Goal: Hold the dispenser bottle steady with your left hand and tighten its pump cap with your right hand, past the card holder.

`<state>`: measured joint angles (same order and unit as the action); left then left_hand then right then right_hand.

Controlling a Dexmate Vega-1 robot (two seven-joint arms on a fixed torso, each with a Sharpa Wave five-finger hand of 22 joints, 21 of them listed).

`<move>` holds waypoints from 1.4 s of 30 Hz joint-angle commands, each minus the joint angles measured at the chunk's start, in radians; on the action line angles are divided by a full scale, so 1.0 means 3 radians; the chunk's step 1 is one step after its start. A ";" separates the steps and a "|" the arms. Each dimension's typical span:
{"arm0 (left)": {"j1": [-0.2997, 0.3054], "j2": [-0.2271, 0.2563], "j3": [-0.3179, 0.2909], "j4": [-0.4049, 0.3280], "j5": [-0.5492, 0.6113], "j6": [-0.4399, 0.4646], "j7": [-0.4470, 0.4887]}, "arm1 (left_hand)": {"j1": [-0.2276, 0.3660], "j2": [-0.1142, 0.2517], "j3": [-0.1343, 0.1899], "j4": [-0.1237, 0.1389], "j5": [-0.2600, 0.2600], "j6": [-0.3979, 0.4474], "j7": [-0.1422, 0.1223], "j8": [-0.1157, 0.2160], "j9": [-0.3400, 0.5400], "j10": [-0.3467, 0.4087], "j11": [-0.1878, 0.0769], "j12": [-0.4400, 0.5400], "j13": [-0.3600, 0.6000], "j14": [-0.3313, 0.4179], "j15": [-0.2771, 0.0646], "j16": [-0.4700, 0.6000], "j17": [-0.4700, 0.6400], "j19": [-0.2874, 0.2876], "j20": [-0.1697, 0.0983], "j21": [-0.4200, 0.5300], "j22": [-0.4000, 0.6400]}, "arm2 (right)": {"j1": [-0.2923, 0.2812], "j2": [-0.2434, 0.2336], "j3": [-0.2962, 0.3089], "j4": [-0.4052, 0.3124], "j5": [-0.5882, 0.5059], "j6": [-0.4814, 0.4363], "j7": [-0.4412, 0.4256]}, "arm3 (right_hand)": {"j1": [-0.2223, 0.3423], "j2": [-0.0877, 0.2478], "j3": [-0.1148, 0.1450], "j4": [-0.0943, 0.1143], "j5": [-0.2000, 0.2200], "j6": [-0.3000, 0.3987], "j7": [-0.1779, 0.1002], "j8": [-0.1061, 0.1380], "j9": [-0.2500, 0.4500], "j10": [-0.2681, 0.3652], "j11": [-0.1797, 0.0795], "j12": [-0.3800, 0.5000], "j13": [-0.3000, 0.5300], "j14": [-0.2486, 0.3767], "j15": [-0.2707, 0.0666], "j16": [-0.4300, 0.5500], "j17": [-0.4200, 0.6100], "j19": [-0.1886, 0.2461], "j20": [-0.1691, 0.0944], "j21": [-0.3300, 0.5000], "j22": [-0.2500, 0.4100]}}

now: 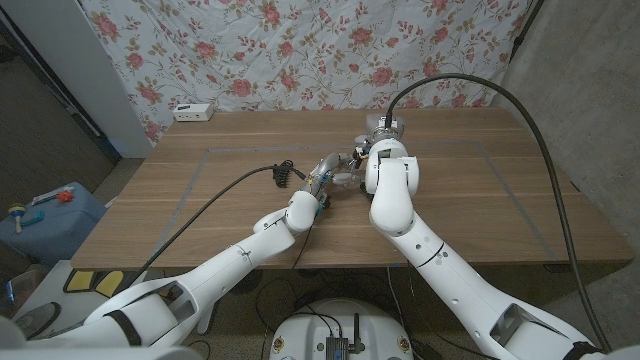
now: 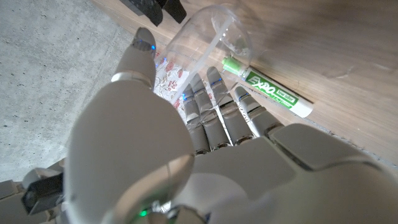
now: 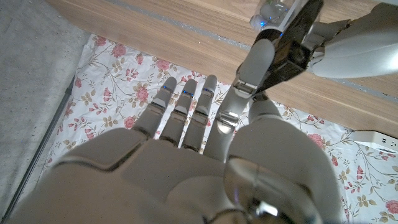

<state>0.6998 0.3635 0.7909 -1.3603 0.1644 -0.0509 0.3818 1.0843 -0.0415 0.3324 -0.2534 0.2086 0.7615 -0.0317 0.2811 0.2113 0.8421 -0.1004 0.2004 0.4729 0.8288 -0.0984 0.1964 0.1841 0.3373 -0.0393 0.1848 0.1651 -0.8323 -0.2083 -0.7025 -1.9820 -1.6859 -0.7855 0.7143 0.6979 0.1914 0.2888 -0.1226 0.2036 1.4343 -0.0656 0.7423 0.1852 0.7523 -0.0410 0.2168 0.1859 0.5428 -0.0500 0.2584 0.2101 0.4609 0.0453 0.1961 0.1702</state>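
Observation:
The clear dispenser bottle [image 2: 208, 34] stands on the wooden table [image 1: 480, 190]. My left hand [image 2: 205, 118] grips it, with fingers curled round its side and the thumb on the other side. In the head view this left hand [image 1: 326, 178] sits at the table's middle, and the bottle is mostly hidden between the two hands. My right hand [image 1: 386, 152] is just beside it. Its fingers [image 3: 186, 99] are stretched out and apart. Its thumb reaches up against the black pump cap [image 3: 301, 28], beside my left hand [image 3: 357, 40].
A green-capped marker [image 2: 268, 93] lies on the wood right by the bottle. A black cable [image 1: 225, 190] runs across the left half of the table. A white power strip [image 1: 193, 112] sits at the back left edge, before the floral cloth.

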 commanded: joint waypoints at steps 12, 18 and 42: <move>-0.0019 -0.0018 0.0009 0.0037 -0.0018 -0.0003 0.0006 | -0.0410 0.0495 0.0381 0.0328 0.0021 0.0616 -0.0082 0.0006 0.0009 0.0035 -0.0021 0.0030 0.0013 -0.0002 -0.0159 0.0016 0.0015 0.0012 -0.0203 0.0010 0.0009 | 0.0016 -0.0195 0.0007 -0.0130 0.0147 0.0066 0.0037 | -0.0990 -0.0456 -0.0472 0.0414 -0.0050 -0.0312 -0.0011 -0.0168 -0.0053 -0.0118 0.0167 -0.0082 0.0020 -0.0015 -0.0047 -0.0087 0.0012 0.0039 0.0076 -0.0005 0.0009; -0.0023 -0.0016 0.0010 0.0037 -0.0014 -0.0004 0.0010 | -0.0409 0.0498 0.0384 0.0327 0.0022 0.0615 -0.0082 0.0006 0.0009 0.0036 -0.0014 0.0032 0.0015 -0.0004 -0.0161 0.0017 0.0015 0.0010 -0.0204 0.0010 0.0009 | 0.0059 -0.0246 0.0001 -0.0152 0.0039 0.0147 0.0263 | -0.1170 -0.0531 -0.0571 0.0471 0.0004 -0.0680 -0.0023 -0.0442 -0.0038 -0.0277 0.0192 -0.0101 0.0026 -0.0155 0.0036 -0.0157 0.0007 -0.0014 0.0107 -0.0016 0.0011; 0.0010 0.0021 -0.0008 -0.0028 -0.0001 -0.0006 0.0027 | -0.0378 0.0499 0.0388 0.0311 0.0021 0.0582 -0.0055 -0.0009 0.0010 0.0022 -0.0002 0.0038 0.0023 -0.0017 -0.0158 0.0023 0.0023 0.0006 -0.0202 0.0009 0.0009 | -0.0076 -0.0539 0.0328 -0.0730 0.0491 0.0569 0.0370 | -0.1123 -0.0608 -0.0621 0.0345 0.0103 -0.2176 -0.0096 -0.1259 0.0043 -0.1018 0.0315 -0.0139 0.0040 -0.0677 0.0231 -0.0227 -0.0005 -0.0270 0.0152 -0.0024 0.0012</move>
<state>0.6950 0.3630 0.7929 -1.3553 0.1618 -0.0535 0.3881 1.0843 -0.0415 0.3395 -0.2605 0.2086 0.7615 -0.0317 0.2736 0.2113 0.8419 -0.1006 0.2075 0.4753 0.8269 -0.0965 0.1963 0.1886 0.3373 -0.0394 0.1848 0.1651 -0.8357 -0.3230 -0.6565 -2.1211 -1.6461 -0.6680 0.8239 0.3396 0.0062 0.0977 -0.0071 0.2295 0.8150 -0.0938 0.3786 0.1934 0.4743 0.0489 0.1771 0.1934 0.3545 0.0123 0.1916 0.2092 0.3874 0.0938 0.1882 0.1702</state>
